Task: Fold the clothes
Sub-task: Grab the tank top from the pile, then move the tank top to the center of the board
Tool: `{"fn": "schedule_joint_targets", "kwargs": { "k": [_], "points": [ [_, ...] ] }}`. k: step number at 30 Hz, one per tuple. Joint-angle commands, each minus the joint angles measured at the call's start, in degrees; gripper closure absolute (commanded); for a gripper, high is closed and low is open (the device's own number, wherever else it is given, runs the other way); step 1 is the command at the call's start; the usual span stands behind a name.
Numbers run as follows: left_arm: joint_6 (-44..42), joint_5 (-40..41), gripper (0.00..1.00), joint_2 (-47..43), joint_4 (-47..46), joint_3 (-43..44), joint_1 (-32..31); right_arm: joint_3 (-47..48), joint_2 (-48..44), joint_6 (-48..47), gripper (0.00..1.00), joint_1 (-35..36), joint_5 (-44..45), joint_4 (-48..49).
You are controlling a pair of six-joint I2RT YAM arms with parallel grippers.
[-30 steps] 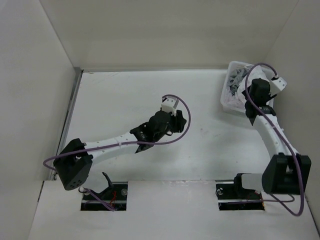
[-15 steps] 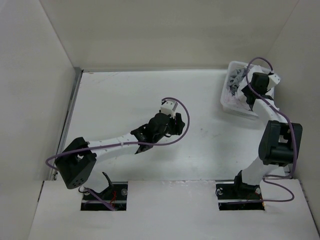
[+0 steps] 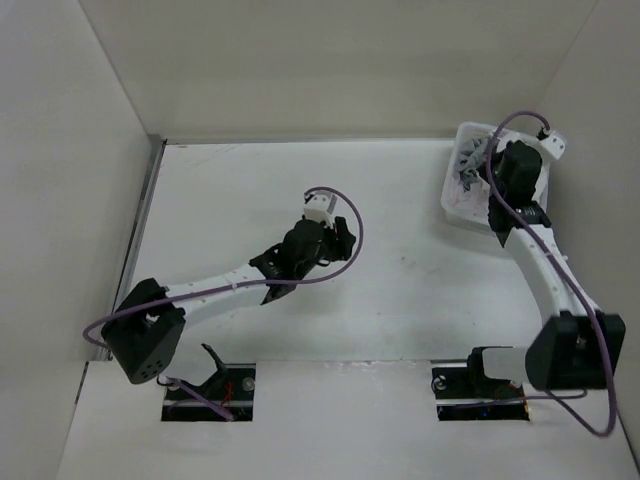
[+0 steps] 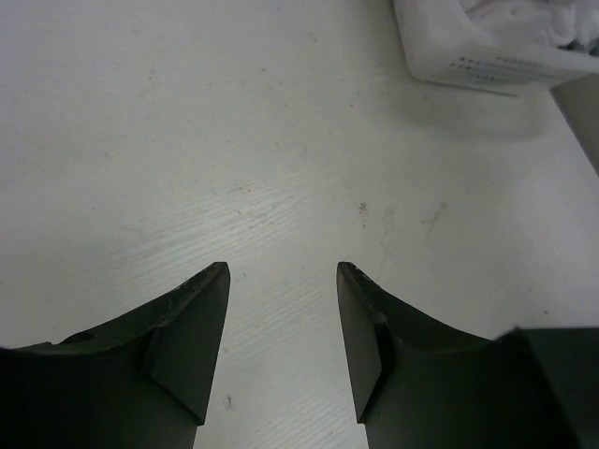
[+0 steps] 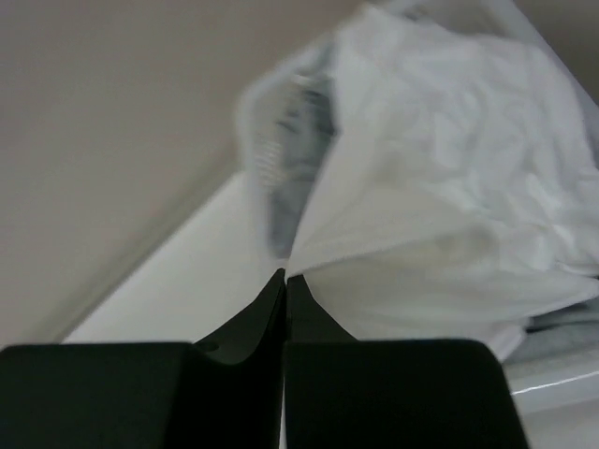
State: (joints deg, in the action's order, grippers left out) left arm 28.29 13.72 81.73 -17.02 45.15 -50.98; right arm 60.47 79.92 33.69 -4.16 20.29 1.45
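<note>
Shut tip to tip at the right fingers, with a fold of the white clothes pinched between them and drawn taut from the heap. Beyond the pinch, crumpled white cloth with a little grey showing, all heaped in the white slotted basket. Basket tucked into the far right corner of the surface, close to the right wall. Right arm stretched from the near edge up over the basket.

Spread well apart at the left fingers, gripping nothing, with only bare surface between them. Placed over the middle of the surface, well apart from the basket and aimed toward the far right corner. In the left wrist view, basket at the upper right, white cloth just showing over its rim. A few small dark specks and faint scuffs on the surface ahead of the left fingers. Pale walls along the far, left and right edges.
</note>
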Motion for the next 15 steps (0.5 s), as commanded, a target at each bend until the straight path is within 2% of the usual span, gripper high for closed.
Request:
{"fn": "schedule_joint_targets", "kwargs": {
  "k": [1,5,8,12,15],
  "points": [
    [2.3,1.7,0.52,-6.5,-2.3,-0.8,3.8,5.2,-13.1,-4.3,1.00,9.5,-0.6,9.4],
    [5.4,1.8,0.52,-10.9,-1.6,-2.5,9.4,13.2,-18.2,-9.3,1.00,21.8,-2.3,8.5],
    [8.8,1.5,0.52,-14.4,0.1,-4.0,14.6,21.1,-17.9,-11.8,0.99,29.8,-5.5,8.4],
    [12.6,0.8,0.51,-20.0,2.0,-6.5,21.2,29.3,-14.6,-11.8,0.98,35.0,-11.5,8.0],
    [13.3,0.6,0.50,-24.3,2.5,-8.3,24.6,29.9,-12.5,-10.6,0.96,36.2,-14.5,8.4]
  ]
}}
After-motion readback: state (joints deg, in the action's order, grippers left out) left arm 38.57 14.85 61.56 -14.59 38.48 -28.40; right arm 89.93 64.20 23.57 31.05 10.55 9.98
